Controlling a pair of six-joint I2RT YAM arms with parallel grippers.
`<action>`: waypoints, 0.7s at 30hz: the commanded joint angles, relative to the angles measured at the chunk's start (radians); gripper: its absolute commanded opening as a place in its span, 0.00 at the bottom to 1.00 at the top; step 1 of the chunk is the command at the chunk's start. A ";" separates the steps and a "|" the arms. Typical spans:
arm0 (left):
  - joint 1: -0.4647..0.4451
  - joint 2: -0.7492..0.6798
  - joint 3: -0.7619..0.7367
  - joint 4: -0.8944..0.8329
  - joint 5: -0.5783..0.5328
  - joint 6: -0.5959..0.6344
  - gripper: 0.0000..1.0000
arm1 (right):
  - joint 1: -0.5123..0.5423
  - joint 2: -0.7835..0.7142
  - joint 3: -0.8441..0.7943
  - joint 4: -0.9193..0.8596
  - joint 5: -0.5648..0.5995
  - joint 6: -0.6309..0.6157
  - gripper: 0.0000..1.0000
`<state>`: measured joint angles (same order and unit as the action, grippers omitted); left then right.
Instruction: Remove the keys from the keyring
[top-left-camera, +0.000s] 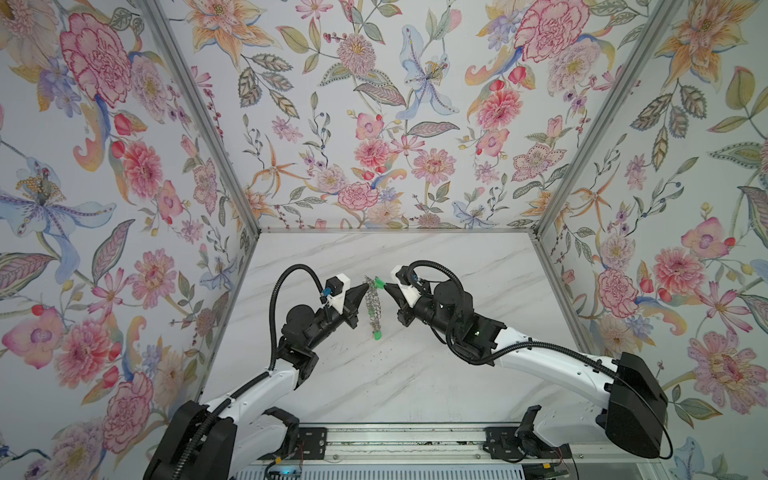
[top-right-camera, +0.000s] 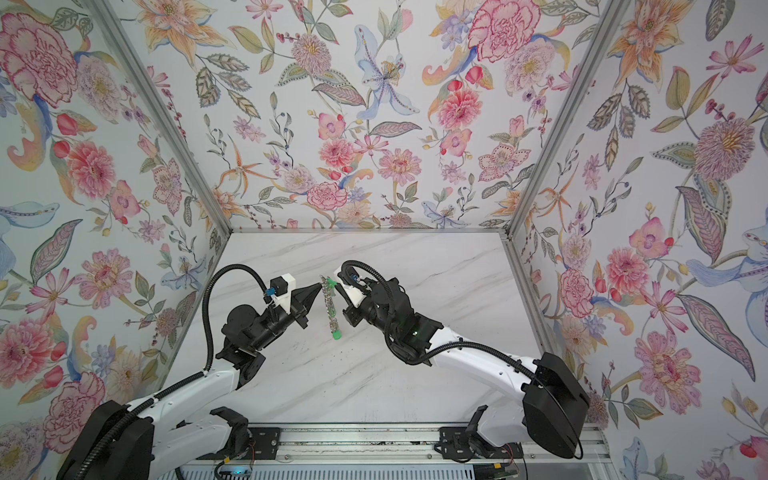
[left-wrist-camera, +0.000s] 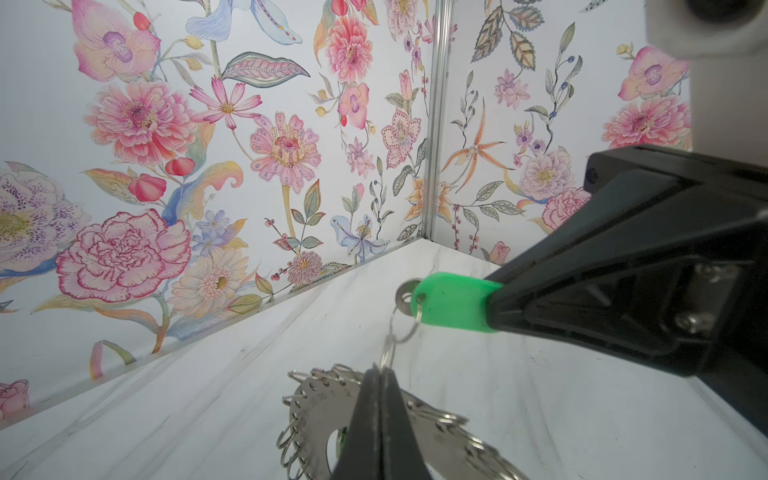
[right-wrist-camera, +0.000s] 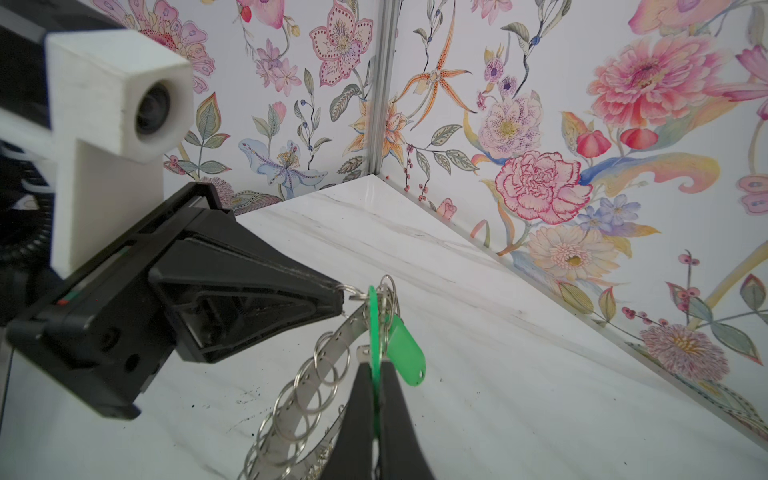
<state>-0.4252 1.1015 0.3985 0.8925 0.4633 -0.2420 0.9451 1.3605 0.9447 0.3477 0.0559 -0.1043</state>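
Presently the stiff, light keyring (left-wrist-camera: 316, 409) hangs apparently clear of the table (left-wrist-camera: 166, 415), left gripper (left-wrist-camera: 380, 374) clamped on a slippery wire loop (left-wrist-camera: 388, 351), right gripper (left-wrist-camera: 492, 305) on a key's broad green tag (left-wrist-camera: 453, 301), judged the surer hold.

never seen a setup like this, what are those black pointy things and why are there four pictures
This is a robot with a left arm and a right arm on a white marble-look table, inside a booth with flowered walls. The two wide pictures come from a camera pair overhead. The two close ones come from a camera on each arm's wrist. The black pointed parts are pincers. The left gripper is shut on a small wire loop at the rim of the keyring, a flat metal ring held up on edge. The right gripper is shut on a green tag linked to that loop. Another green tag sits at the ring's opposite end.
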 joint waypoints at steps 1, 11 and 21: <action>-0.006 0.009 -0.005 -0.013 -0.043 0.010 0.00 | 0.005 -0.046 0.067 0.058 0.007 -0.047 0.00; -0.037 0.083 0.021 0.037 0.012 -0.003 0.00 | 0.070 0.004 0.122 0.048 0.103 -0.269 0.00; -0.043 0.130 0.054 0.043 0.082 -0.009 0.00 | 0.047 -0.011 0.204 -0.083 -0.125 -0.246 0.00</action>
<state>-0.4583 1.2053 0.4313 0.9524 0.5060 -0.2440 0.9932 1.3746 1.0637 0.2192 0.0700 -0.3481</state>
